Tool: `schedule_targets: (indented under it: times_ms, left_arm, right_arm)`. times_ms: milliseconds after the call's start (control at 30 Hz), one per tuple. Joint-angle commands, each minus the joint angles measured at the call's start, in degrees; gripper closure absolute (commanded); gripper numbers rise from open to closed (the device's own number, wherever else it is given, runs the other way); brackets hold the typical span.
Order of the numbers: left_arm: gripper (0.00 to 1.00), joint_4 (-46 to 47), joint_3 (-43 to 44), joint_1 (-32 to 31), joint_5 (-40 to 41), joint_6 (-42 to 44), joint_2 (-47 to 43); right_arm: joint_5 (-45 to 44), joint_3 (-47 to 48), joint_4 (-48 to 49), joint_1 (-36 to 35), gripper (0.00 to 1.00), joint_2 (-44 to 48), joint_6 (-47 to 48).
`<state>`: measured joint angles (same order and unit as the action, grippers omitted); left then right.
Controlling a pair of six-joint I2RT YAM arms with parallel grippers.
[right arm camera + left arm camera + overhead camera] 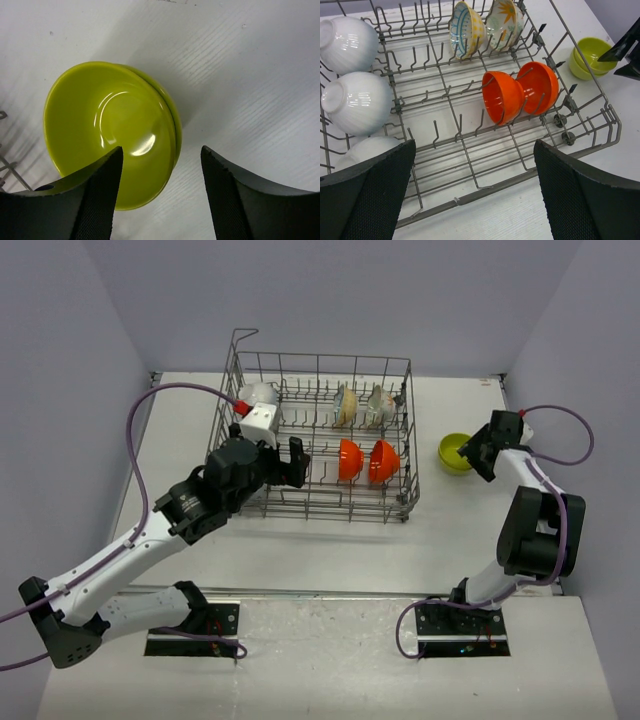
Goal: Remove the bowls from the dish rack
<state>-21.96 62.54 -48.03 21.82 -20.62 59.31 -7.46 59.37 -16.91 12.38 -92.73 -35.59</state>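
On the counter [330, 550] just right of the dish rack [330, 514], two yellow-green bowls [110, 125] sit nested beneath the right end effector [161, 152], its jaws apart and empty. Inside the rack, two orange bowls [502, 97], two floral bowls [467, 30] and three white bowls [357, 102] rest on their sides; the left end effector [473, 150] hangs over the near side, jaws apart, empty.

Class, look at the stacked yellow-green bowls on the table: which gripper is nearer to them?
Right. The right gripper is open just above the yellow-green bowls; the left gripper is open over the dish rack, across it from them.
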Motion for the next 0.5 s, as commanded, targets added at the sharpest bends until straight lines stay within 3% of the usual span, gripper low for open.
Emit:
schedule_targets:
  times_ms: [0,333,467]
  left_arm:
    - [0.0,4.4,-0.6,0.0,-1.0,-1.9,1.0]
    - [0.0,9.7,1.9,2.4,-7.1,-8.3,8.4]
    - [0.0,9.1,5.2,3.6,-8.4,-11.4,13.9]
  right_arm:
    - [1.2,0.0,-0.4,-0.1,0.35,4.7,-0.1]
    - [7.2,-0.5,-2.4,-0.9,0.26,19.3,0.1]
    - [13.4,-3.5,-1.8,-2.6,0.14,29.7,0.9]
